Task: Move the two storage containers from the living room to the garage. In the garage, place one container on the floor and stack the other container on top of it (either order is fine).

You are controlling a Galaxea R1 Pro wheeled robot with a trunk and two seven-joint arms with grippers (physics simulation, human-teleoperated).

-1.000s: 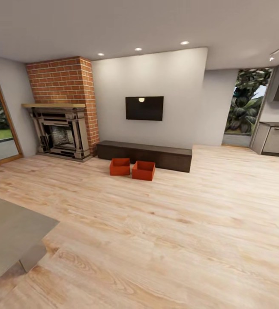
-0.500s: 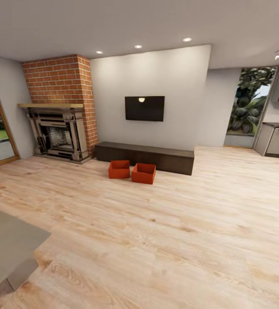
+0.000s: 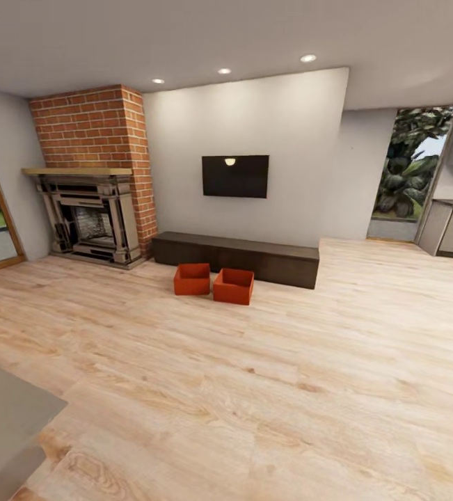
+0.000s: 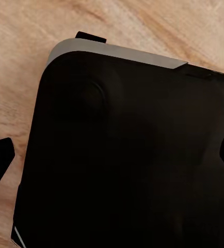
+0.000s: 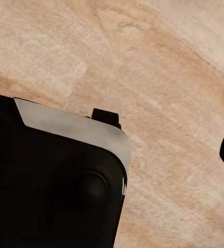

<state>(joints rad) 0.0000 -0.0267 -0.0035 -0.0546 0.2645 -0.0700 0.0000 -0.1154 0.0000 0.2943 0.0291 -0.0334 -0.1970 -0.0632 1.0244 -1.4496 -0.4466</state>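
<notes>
- My left end effector (image 4: 112, 155) and right end effector hang over my base; I cannot tell their spread.
- Grey ledge (image 3: 3, 417) nearest me could snag my base.
- Two storage containers (image 3: 213, 282) sit close together on the wood floor (image 3: 254, 390) before the bench (image 3: 236, 256); grabbing one may drag the other.

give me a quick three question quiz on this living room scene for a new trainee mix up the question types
1. True or false: the two storage containers sit stacked on the dark bench.
2. Multiple choice: the black wall screen hangs (A) above the bench, (B) over the brick fireplace, (C) beside the far window.
3. Fill in: the containers rest on the light ____ plank floor.

Key:
1. False; they sit side by side on the floor in front of the bench.
2. A.
3. Wood.
</notes>
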